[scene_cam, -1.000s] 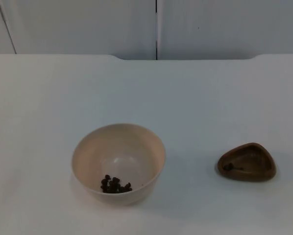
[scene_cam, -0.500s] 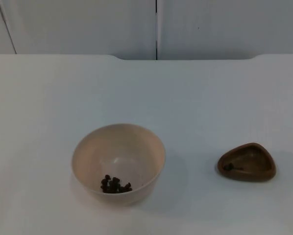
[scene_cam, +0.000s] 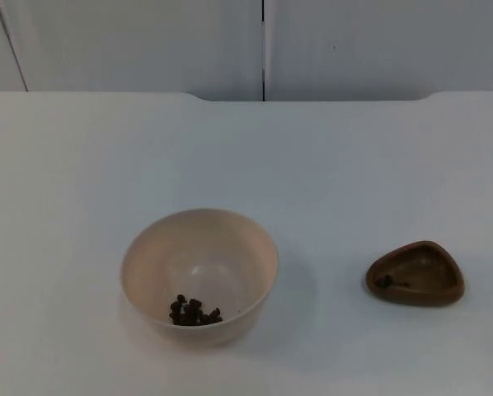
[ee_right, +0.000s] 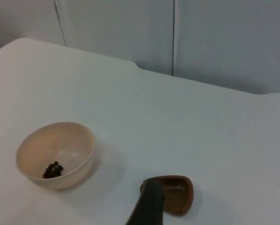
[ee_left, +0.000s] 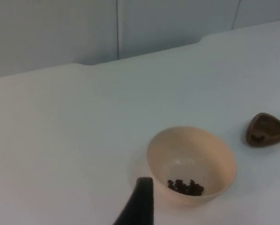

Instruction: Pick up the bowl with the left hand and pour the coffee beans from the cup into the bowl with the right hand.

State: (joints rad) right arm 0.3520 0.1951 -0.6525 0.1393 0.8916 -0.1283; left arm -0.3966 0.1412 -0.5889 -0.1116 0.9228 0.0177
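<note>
A cream bowl point(scene_cam: 199, 272) stands on the white table point(scene_cam: 329, 173), left of centre, with several dark coffee beans point(scene_cam: 194, 311) lying against its near inner wall. To its right sits a small brown wooden cup point(scene_cam: 415, 273) of rounded triangular shape, upright, with a dark speck inside near its left rim. In the left wrist view my left gripper point(ee_left: 141, 199) hangs high above the table, short of the bowl point(ee_left: 191, 165) and apart from it. In the right wrist view my right gripper point(ee_right: 150, 201) is held high over the table, just short of the cup point(ee_right: 175, 193).
A grey partition wall point(scene_cam: 263, 45) closes off the far edge of the table. White table top stretches between the bowl and that wall, and between the bowl and the cup.
</note>
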